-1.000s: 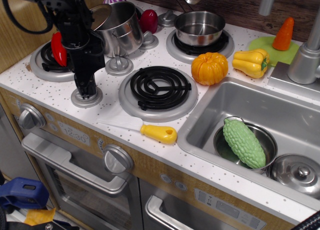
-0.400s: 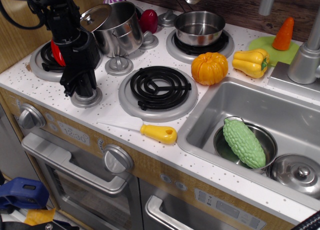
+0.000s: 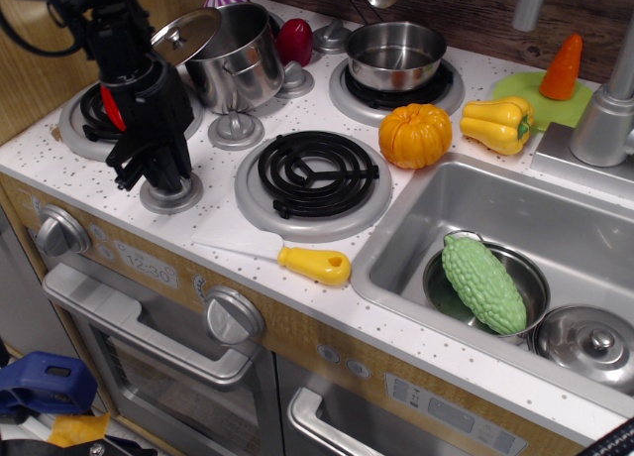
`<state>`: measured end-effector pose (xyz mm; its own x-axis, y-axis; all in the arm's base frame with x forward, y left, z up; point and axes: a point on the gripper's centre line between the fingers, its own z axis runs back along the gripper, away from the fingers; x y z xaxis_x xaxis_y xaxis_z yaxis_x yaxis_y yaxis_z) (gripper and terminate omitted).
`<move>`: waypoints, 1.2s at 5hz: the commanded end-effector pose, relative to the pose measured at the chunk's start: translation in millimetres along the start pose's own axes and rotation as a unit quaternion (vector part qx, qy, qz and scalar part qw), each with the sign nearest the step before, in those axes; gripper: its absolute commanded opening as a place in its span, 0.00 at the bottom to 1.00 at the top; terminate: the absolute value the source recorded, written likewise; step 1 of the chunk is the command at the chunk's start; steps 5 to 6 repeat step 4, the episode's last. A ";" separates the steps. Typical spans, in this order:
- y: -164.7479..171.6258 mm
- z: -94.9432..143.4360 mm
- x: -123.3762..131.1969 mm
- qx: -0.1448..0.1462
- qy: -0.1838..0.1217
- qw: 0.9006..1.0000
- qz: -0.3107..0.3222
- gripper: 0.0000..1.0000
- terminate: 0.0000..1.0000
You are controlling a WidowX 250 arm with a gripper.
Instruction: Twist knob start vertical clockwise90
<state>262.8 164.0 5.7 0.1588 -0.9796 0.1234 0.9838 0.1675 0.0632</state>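
Looks like it's mid-twist: the gripper is down on the knob at the front-left of the tabletop, fingers clamped narrow on its ridge, so next it probably needs to finish the clockwise quarter turn.

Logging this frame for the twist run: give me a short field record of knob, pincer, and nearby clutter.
knob: front-left of the counter, base disc visible, ridge hidden by the pincer
pincer: down on the knob, fingers around its ridge; closure cannot be confirmed
second knob: free, behind the first, in front of the pot
pot: lid tilted on its rim
knife: yellow handle, lying at the front edge by the centre burner
pumpkin: right of the centre burner
sink: holds a green gourd in a bowl
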 end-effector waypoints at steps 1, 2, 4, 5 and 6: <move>-41.0 -10.7 -18.4 -0.023 -0.048 0.998 -0.028 0.00 0.00; -37.6 -4.6 -25.9 -0.061 -0.025 0.996 -0.065 0.00 0.00; -34.2 -6.2 -25.4 -0.078 -0.033 0.993 -0.088 0.00 1.00; -34.2 -6.2 -25.4 -0.078 -0.033 0.993 -0.088 0.00 1.00; -34.2 -6.2 -25.4 -0.078 -0.033 0.993 -0.088 0.00 1.00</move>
